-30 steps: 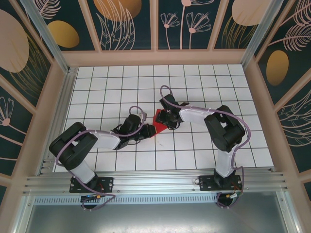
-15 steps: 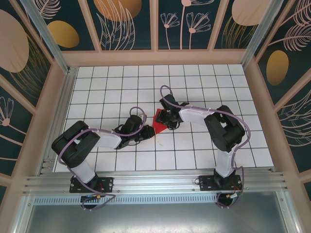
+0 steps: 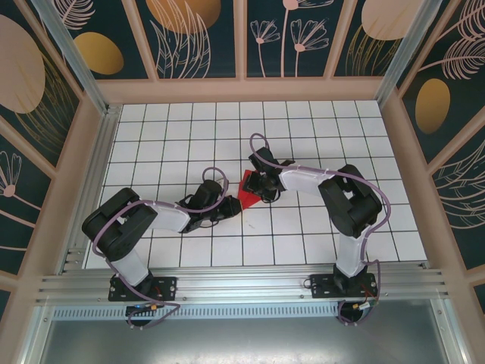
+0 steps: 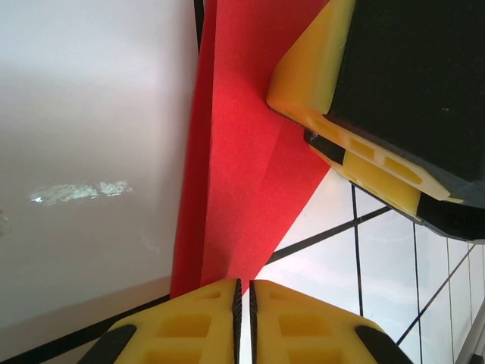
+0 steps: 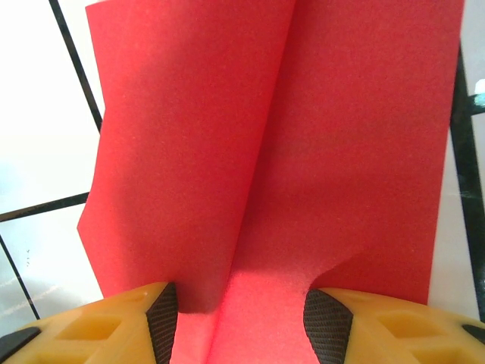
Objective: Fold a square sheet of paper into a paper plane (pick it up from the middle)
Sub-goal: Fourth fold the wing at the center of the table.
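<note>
Left arm's elbow has crept a bit toward centre since a second ago, its jaws have eased slightly tighter, and the right arm has stayed put. Square sheet of paper (image 3: 245, 196) is mid-table between the two wrists, already partly folded into a smaller pointed red shape. It's thin matte stock with a faint grain. In the right wrist view the paper (image 5: 265, 152) shows one long sharp crease down the middle, one half lifted and casting a shadow. Left gripper (image 4: 242, 292) has its yellow fingers nearly together, just a hairline slit, and the narrow end of the paper (image 4: 242, 167) runs into that slit, so it reads as pinched on the paper, probably to pull the layer taut along the crease. Left gripper from above (image 3: 228, 203) sits at the near-left tip of the sheet. Right gripper (image 5: 241, 311) stands about half open, straddling the raised fold with its textured black pads (image 5: 162, 318) down on the sheet, likely pinning it so it can't slide; nothing is clamped. Its yellow finger lies flat on the red in the left wrist view. Table (image 3: 303, 227) is glossy white tile with a black grid, so slippery under paper.
</note>
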`<control>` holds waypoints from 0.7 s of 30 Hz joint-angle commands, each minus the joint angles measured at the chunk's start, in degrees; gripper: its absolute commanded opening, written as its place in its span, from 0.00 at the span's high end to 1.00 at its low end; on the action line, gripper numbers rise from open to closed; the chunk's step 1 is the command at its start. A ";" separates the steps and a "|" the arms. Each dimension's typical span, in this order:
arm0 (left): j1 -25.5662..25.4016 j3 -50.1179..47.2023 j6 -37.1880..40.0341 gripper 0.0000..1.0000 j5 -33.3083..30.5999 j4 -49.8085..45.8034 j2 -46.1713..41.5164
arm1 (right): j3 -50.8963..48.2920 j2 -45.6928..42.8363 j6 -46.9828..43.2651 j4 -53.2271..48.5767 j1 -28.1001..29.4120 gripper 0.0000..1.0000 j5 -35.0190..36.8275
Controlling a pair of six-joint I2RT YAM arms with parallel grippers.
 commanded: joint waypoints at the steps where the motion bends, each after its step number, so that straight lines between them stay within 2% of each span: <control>1: -0.17 0.95 0.98 0.85 -2.01 -2.05 0.68 | -5.37 9.19 0.41 -7.94 -0.86 0.44 6.95; 21: -0.16 1.33 1.24 0.86 -1.51 -3.11 3.16 | -5.25 9.64 0.39 -8.07 -0.86 0.44 7.09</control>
